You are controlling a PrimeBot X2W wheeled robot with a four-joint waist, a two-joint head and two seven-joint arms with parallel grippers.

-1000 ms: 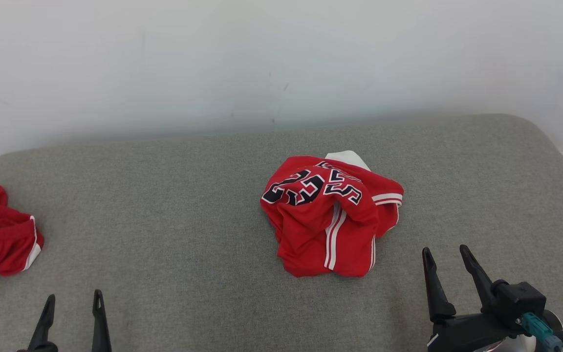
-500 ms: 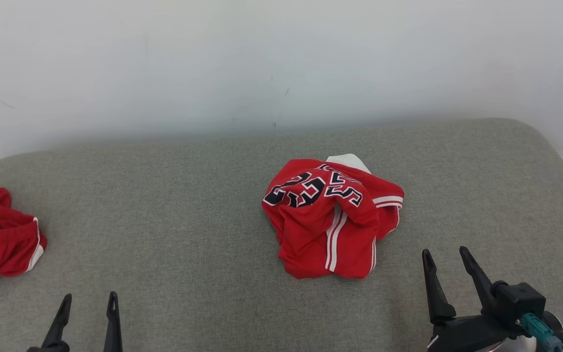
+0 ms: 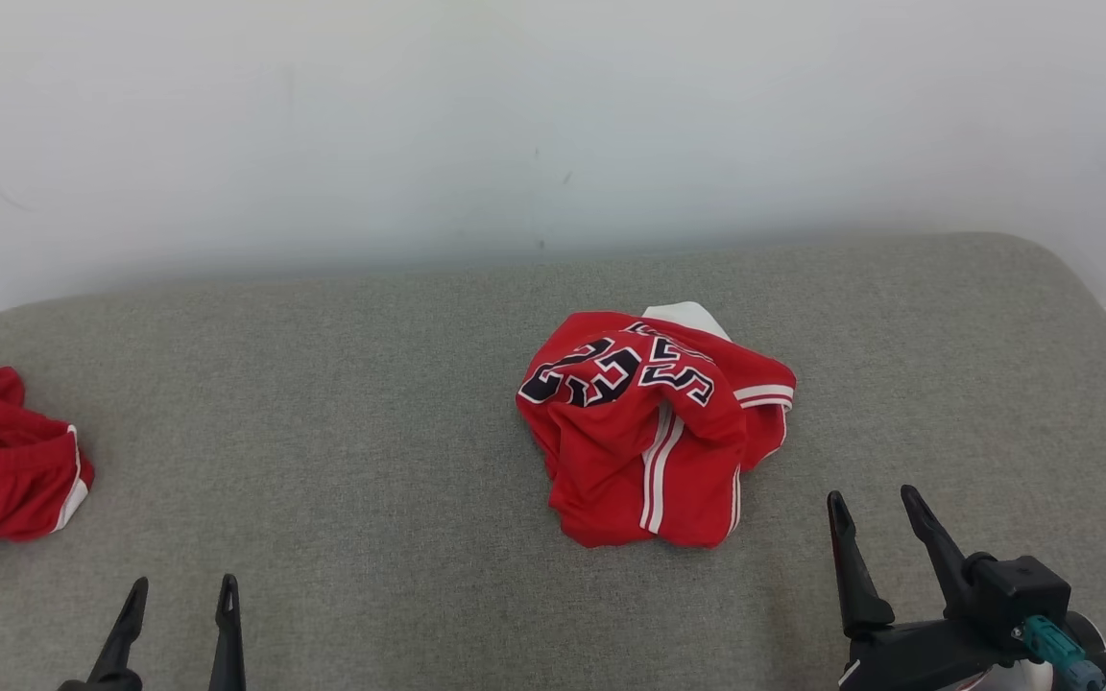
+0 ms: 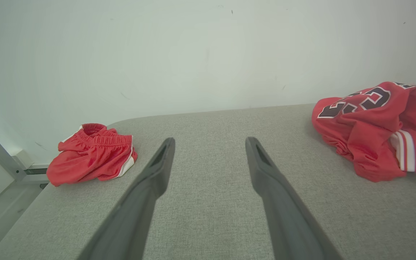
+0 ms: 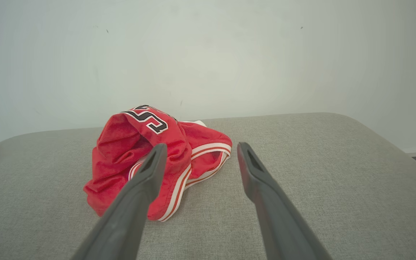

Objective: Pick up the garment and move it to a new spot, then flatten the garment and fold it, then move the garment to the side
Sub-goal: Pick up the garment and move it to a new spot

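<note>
Slowly nudging the left gripper point(image 3: 183, 581) inward at 7 o'clock, jaws splayed and empty; keeping the right gripper point(image 3: 872, 494) parked at 4 o'clock, likewise spread, gripping nothing. Leaving the crumpled red jersey point(image 3: 654, 432) untouched on the grey pad point(image 3: 371, 432), at 10 o'clock from the right gripper. Probably only approaching; not yet lifting.

Crumpled red jersey point(image 5: 121, 151), grey cushion point(image 5: 320, 187) beneath — jaws spread wide

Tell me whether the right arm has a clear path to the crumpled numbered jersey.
Probably yes. The right tool stands open near the jersey, with bare grey cushion between them and nothing in the way.
</note>
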